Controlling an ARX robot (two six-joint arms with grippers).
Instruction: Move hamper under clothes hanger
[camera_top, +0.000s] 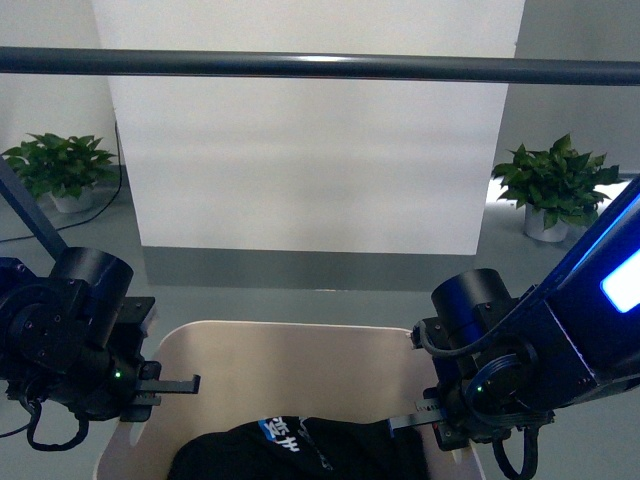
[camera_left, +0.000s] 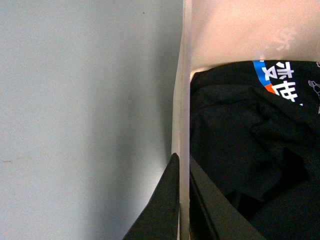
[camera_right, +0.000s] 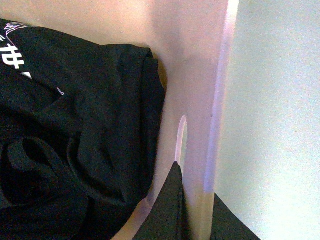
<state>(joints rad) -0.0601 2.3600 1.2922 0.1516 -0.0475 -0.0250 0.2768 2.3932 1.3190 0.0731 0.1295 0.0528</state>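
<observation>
In the front view, the long bar of the clothes hanger (camera_top: 320, 66) ran across the top. The beige hamper (camera_top: 300, 340) sat low on the grey floor (camera_top: 300, 300), between the two arms. The left gripper (camera_top: 172, 385) was at one side wall and the right gripper (camera_top: 418, 420) was at the other. I think they took both sides so the tub would slide straight and not turn. A black shirt (camera_top: 300, 452) with blue and white print lay in the tub, between the two sets of jaws. Two green plants (camera_top: 62, 165) stood far off by the white wall (camera_top: 310, 160). I could not tell if the tub was right below the bar yet. In the left wrist view, the jaws pinched the tub's thin wall. One dark finger (camera_left: 162, 210) was outside it, over the floor, and the other was inside, next to the shirt. In the right wrist view, the jaws also pinched the wall, one finger (camera_right: 167, 210) inside and one outside. The slot handle (camera_right: 182, 140) was just past the inside fingertip. A grip near the rim likely gave a firm hold for pushing.
</observation>
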